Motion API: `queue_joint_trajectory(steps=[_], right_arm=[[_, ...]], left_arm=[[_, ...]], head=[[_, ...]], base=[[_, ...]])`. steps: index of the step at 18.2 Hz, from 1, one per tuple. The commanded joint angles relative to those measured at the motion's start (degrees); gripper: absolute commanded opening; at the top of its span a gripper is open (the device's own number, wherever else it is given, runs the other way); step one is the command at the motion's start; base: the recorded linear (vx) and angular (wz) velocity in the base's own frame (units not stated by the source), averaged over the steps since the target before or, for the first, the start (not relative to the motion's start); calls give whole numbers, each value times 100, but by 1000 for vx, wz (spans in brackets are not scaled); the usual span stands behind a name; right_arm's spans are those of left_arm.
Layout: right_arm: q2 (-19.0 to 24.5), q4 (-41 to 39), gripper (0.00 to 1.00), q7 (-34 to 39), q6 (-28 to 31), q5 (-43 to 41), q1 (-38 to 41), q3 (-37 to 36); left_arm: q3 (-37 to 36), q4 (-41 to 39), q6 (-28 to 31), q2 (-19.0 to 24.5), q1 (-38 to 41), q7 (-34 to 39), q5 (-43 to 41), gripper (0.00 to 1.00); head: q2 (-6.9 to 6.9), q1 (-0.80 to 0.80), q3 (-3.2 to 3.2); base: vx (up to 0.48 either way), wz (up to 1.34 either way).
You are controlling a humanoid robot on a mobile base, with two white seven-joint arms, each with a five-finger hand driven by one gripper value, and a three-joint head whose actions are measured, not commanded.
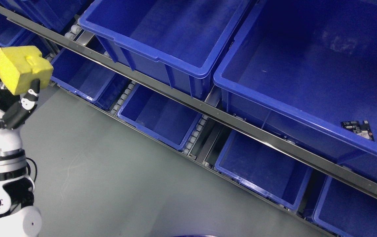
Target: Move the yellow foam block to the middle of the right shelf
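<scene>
Yellow foam block (22, 68) sits high at the left edge of the head view, clamped in our left hand (9, 95). We note the fingers curled up around it: one black-and-white finger (32, 95) presses its lower right face, and others wrap the far left side near the top corner. The block has a stepped notch on its upper face and tilts a little to the right. Our left arm (5, 184) rises from the lower left corner, white and black with a round joint near the bottom. The block hangs over the grey floor (109, 184), just beside the left end of the shelf rack, apart from every bin. We see the metal shelf rail (208, 113) running diagonally from upper left to lower right. Above it stand two large blue bins: a middle bin (172, 36) and a right bin (307, 62), their rims close together. In the right bin a small dark circuit board (358, 129) lies near its front wall. Below the rail a row of lower blue bins (157, 115) follows the same diagonal, with strips of small white rollers (195, 133) between them. More blue bins crowd the upper left corner behind the block. Our right arm does not show in this view.
</scene>
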Motion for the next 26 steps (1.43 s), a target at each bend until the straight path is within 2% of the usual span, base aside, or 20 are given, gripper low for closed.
queue_joint_trajectory(steps=[1,3,5,9,12,14,17,18,20,21,22,26], right_arm=[[-100,-100,100,3,-1,18,140,-70],[-100,-100,100,3,-1,18,132,-70],[-100,-100,100,3,-1,18,132,-70],[-100,-100,100,3,-1,18,132,-70],[-100,-100,100,3,-1,18,140,-70],[-100,-100,100,3,-1,18,132,-70],[-100,-100,100,3,-1,18,140,-70],[-100,-100,100,3,-1,18,132,-70],[-100,-100,100,3,-1,18,132,-70],[-100,-100,100,3,-1,18,132,-70],[-100,-100,100,3,-1,18,140,-70],[-100,-100,100,3,-1,18,140,-70]], left_arm=[[-207,1,581,1473,-1707,-1,7,31],[-742,36,1433,1553,-2508,-106,-11,31],[-1392,202,2111,1554,-3237,-640,-386,31],[-2597,967,2237,1282,-3917,-2255,-2415,33],[-3003,1012,2255,1281,-3961,-3066,-3251,34],[-3013,1073,2246,1211,-3944,-3550,-3788,36],[-2995,1196,2246,1053,-3935,-3666,-3957,41],[-2969,1205,2246,1026,-3944,-3649,-3957,48],[-2942,1197,2228,843,-3944,-3631,-3984,79],[-2916,1188,2228,650,-3944,-3622,-3975,90],[-2837,1162,2237,431,-3944,-3622,-3975,98],[-1995,1126,2246,-282,-3944,-3579,-3966,100]], head=[[0,0,0],[0,0,0],[0,0,0],[0,0,0],[0,0,0],[0,0,0],[1,0,0],[1,0,0],[2,0,0],[1,0,0],[1,0,0],[1,0,0]], base=[[115,-143],[94,-142],[62,-117],[52,-101],[51,-144],[58,-200],[52,-181],[51,-150],[38,-71],[39,-50],[27,-26],[14,-27]])
